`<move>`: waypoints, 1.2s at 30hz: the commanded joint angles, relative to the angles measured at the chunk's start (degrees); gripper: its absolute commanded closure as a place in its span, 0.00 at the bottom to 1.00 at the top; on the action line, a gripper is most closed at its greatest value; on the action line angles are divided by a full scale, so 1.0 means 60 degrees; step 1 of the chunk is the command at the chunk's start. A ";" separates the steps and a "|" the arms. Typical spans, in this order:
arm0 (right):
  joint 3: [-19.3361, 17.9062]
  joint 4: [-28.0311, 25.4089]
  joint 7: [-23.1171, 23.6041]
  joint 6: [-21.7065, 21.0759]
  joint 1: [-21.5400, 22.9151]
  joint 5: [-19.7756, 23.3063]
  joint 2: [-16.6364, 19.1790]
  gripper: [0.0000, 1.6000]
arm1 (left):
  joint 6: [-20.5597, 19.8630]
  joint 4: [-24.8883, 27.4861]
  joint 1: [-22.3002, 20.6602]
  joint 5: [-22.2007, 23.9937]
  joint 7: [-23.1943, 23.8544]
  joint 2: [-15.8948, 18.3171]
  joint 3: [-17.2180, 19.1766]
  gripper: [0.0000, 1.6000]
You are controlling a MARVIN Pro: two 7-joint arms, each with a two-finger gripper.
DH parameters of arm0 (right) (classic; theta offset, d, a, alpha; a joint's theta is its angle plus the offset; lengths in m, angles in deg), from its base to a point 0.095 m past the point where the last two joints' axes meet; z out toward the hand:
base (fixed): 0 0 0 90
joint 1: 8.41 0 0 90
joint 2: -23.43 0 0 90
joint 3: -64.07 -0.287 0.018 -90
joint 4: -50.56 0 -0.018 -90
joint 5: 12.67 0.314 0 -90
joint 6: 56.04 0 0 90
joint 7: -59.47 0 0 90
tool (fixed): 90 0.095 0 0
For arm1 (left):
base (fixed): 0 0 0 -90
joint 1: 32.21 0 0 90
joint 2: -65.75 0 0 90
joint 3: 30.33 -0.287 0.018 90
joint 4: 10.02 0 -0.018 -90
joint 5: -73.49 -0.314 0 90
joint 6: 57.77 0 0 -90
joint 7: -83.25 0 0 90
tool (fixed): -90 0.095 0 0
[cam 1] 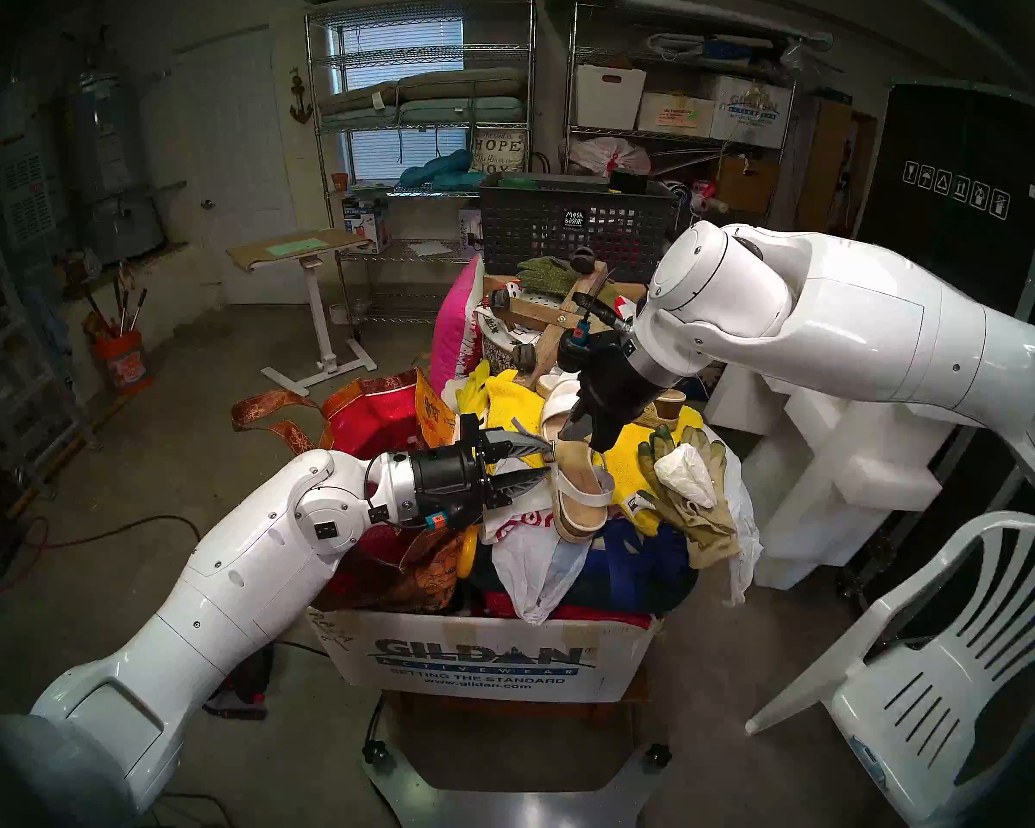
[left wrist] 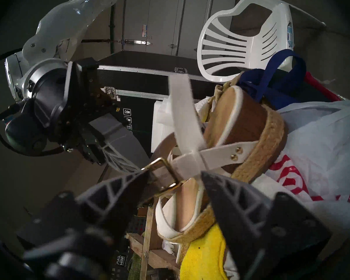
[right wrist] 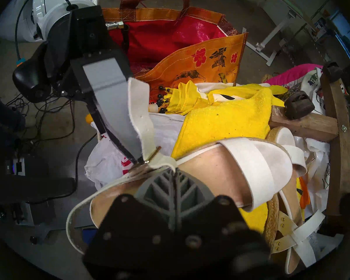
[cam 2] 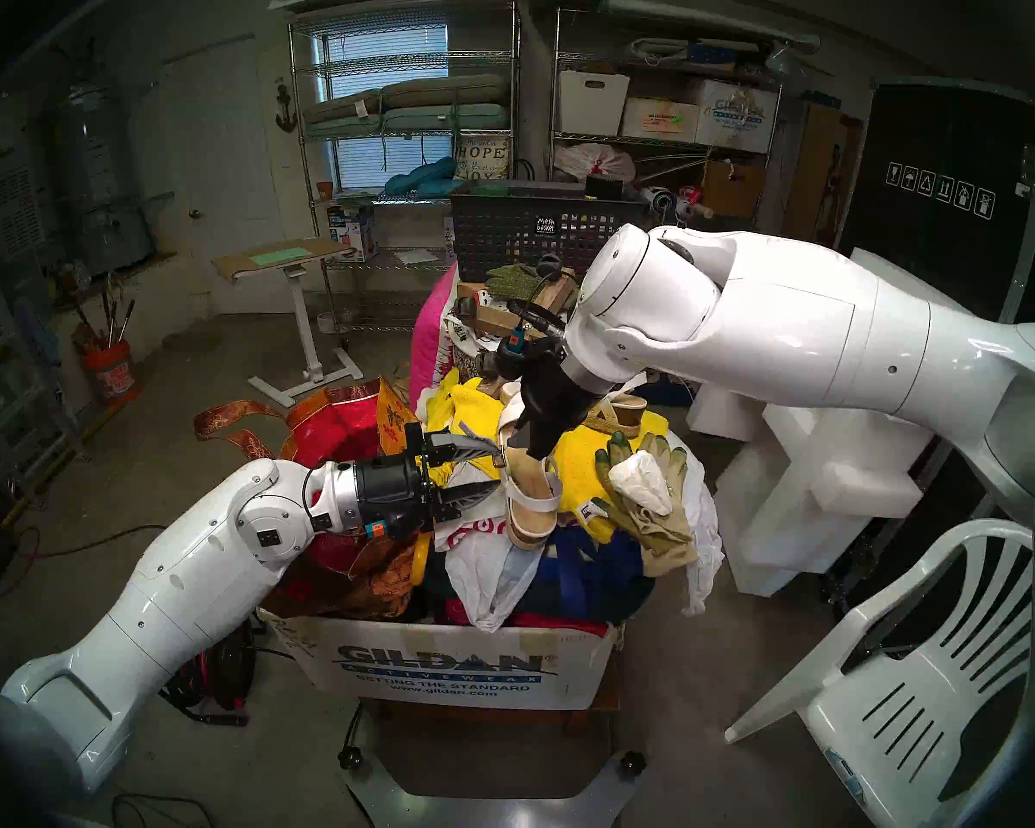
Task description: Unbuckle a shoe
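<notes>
**Sandal held up by its ankle strap, buckle between the left jaws**

The shoe (cam 1: 581,492) hangs heel-low over the heaped cardboard box (cam 1: 491,653), just above a white plastic bag (cam 1: 533,564) and yellow towel (cam 1: 622,462). Its twin sandal (right wrist: 281,223) lies in the pile behind, apart from it.

Right gripper (cam 1: 581,429) comes down from above w/ jaws pressed together, pinching the thin ankle strap (right wrist: 164,168) right by the buckle. Left gripper (cam 1: 530,465) reaches in level from the side, jaws partly spread, the brass buckle (left wrist: 162,176) sitting between its fingertips; one tip touches or nearly touches the buckle frame (can't tell if it grips anything yet). The loose strap tail (left wrist: 182,116) sticks up free past the frame.

Handling, as a judgement:
- Sole looks like stiff cork/jute, bulky but prob. light; it'll swing if only the strap bears it.
- Strap is thin, soft, floppy, so it twists under a pinch rather than pushing back. Smooth finish, may slip.
- Buckle is small, hard, slick metal.

Best hold: keep the right pinch on the strap close to the buckle as anchor, and take the free tail near the frame w/ the left, feeding it back to lift the prong.
</notes>
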 commanded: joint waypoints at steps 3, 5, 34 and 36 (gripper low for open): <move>-0.0179 0.0011 0.0040 0.0112 0.0210 -0.0002 0.0020 1.00 | 0.0103 -0.0007 -0.0033 -0.0330 -0.0578 -0.0372 0.0100 0.56; -0.0187 0.0007 0.0047 0.0128 0.0206 0.0013 0.0019 1.00 | 0.0115 -0.0112 -0.0026 -0.0496 -0.0833 -0.0551 0.0136 0.56; -0.0190 -0.0028 0.0003 -0.0119 0.0359 -0.0036 0.0102 1.00 | 0.0317 -0.0397 -0.0062 -0.1213 -0.1696 -0.0533 0.0699 0.61; -0.0195 -0.0033 -0.0046 -0.0126 0.0337 -0.0045 0.0109 1.00 | 0.0418 -0.0363 0.0000 -0.1202 -0.1621 -0.0389 0.0675 0.60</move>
